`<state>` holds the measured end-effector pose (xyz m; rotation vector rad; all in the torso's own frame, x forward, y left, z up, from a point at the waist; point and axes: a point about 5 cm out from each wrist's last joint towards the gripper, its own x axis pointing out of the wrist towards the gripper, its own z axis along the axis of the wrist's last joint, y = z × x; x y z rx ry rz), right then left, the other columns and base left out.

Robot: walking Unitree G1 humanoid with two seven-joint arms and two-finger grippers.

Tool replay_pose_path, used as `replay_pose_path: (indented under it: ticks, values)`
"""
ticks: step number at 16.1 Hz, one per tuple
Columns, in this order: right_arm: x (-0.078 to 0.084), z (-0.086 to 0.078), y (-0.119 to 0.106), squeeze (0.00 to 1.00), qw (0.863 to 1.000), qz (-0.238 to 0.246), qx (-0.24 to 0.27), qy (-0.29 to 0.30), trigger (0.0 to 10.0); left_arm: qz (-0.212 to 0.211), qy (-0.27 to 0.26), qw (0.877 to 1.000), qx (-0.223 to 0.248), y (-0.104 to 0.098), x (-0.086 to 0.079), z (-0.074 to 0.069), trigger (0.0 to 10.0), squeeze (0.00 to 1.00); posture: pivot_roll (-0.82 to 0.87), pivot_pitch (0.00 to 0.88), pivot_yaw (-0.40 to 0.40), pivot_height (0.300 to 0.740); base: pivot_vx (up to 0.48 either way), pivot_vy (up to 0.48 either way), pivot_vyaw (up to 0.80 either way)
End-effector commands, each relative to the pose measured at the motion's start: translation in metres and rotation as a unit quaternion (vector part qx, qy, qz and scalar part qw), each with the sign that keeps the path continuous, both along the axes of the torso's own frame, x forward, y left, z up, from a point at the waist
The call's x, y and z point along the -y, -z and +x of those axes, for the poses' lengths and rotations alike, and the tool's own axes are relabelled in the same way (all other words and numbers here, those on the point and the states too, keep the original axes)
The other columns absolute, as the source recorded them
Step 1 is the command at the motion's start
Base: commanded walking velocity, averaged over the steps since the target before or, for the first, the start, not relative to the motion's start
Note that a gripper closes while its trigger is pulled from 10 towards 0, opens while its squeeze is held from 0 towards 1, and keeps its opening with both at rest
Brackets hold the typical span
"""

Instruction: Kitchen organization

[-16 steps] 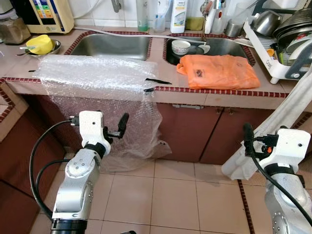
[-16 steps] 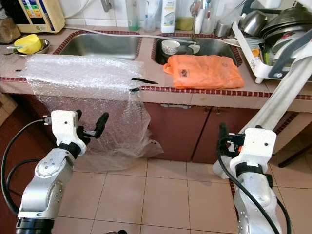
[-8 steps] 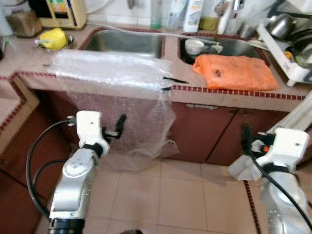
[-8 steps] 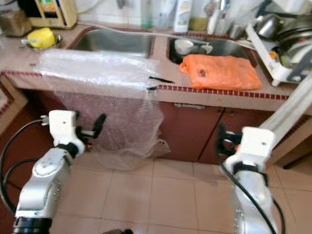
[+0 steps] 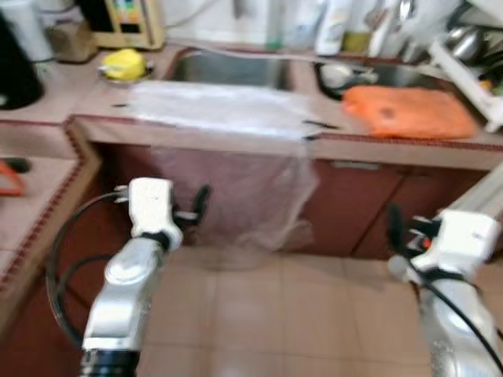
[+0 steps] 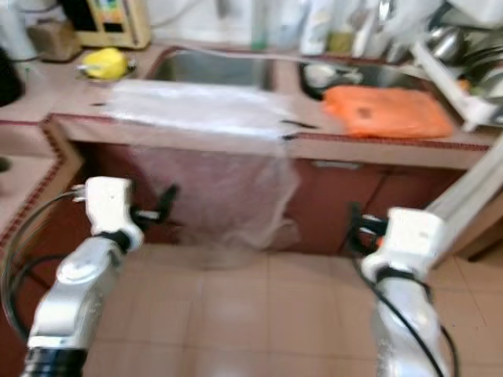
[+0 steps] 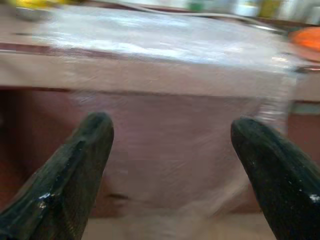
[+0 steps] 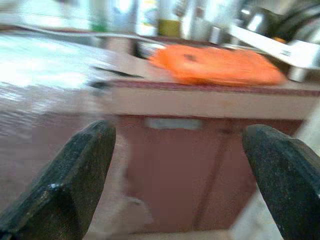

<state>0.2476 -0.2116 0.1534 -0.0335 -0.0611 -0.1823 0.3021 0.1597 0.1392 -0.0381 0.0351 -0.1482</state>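
The bubble wrap (image 5: 228,118) drapes off the counter (image 5: 393,149) by the sink (image 5: 228,69). My left gripper (image 7: 170,150) and right gripper (image 8: 185,165) hang spread, empty, short of it. A tug on the wrap wouldn't drag the orange bag (image 5: 413,114) along.

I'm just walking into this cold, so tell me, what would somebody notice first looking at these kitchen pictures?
A big sheet of clear bubble wrap lies across the counter in front of the left sink and hangs down over the cabinet front. To its right, a bright orange plastic bag lies on the counter edge by the right sink. Both grippers, left and right, are low before the cabinets, fingers open and empty.
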Motion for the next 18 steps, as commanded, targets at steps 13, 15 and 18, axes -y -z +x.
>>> replay_pose_path:
  ticks: [13,15,18]
  values:
    - [0.007,0.007,-0.004,0.0,1.0,-0.008,0.015,0.026,10.0,-0.004,0.018,0.999,0.042,-0.014,0.007,0.002,10.0,0.0,-0.04,0.072,-0.014,0.74,0.0,0.121,0.0]
    - [0.001,0.009,-0.003,0.0,0.999,-0.038,0.005,0.011,10.0,-0.009,0.018,0.999,0.041,-0.012,0.007,0.001,10.0,0.0,-0.04,0.07,-0.015,0.74,0.0,0.0,0.0]
    - [-0.003,0.008,-0.003,0.0,1.0,-0.022,0.01,0.002,10.0,-0.012,0.025,0.999,0.047,-0.014,0.011,0.001,10.0,0.0,-0.04,0.074,-0.017,0.74,0.176,0.0,0.0]
